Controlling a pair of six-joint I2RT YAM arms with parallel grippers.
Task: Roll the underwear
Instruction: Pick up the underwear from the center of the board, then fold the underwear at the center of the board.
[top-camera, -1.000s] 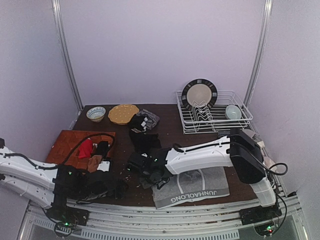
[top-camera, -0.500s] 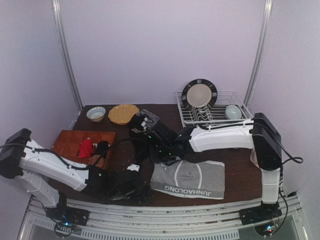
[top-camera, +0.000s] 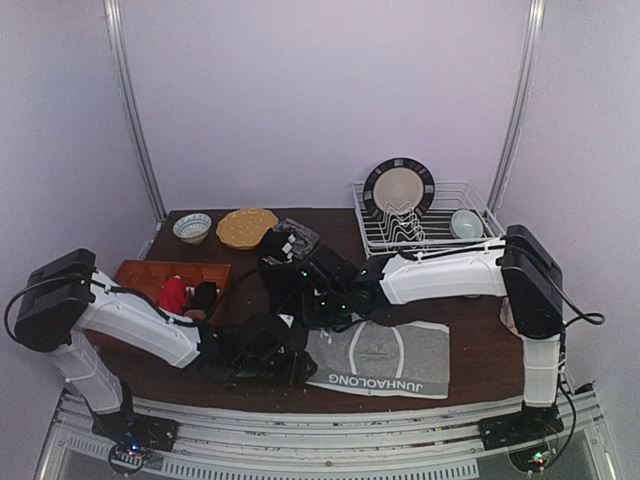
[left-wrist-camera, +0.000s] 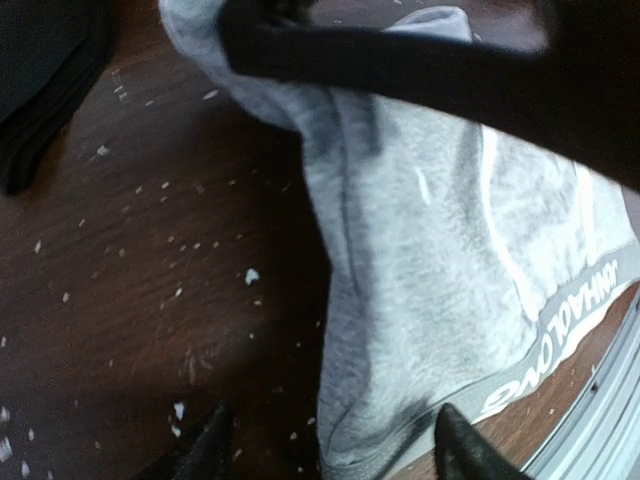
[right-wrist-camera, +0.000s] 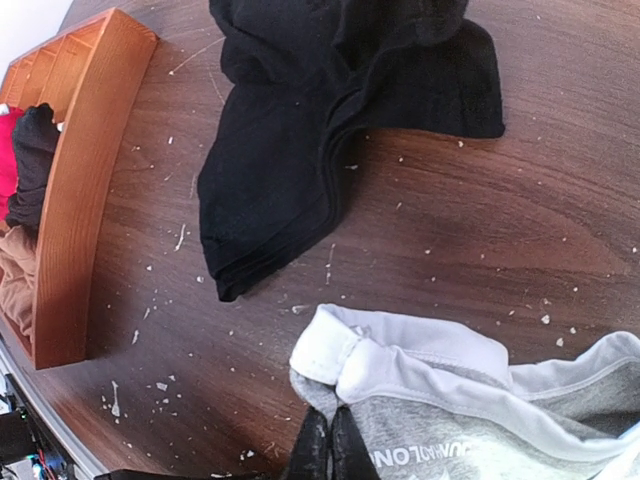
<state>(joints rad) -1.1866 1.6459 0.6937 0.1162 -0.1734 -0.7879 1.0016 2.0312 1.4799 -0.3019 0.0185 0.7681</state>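
I see the right gripper (right-wrist-camera: 328, 442) pinched tight on the folded white leg-hem corner of the light grey underwear (top-camera: 390, 355). The garment lies spread on the table (top-camera: 470, 345) near its front edge, with the black underwear (right-wrist-camera: 290, 170) close behind. The left gripper (left-wrist-camera: 330, 455) has its fingers well apart, straddling the grey cloth's edge and clamping nothing.

Right hand (top-camera: 318, 318) seemingly pinches flat grey underwear (top-camera: 385, 355).

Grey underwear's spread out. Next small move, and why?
Probably close the left gripper on the corner of the grey underwear: its open jaws straddle the cloth edge, while the right gripper pinches another edge, so both can start the roll.
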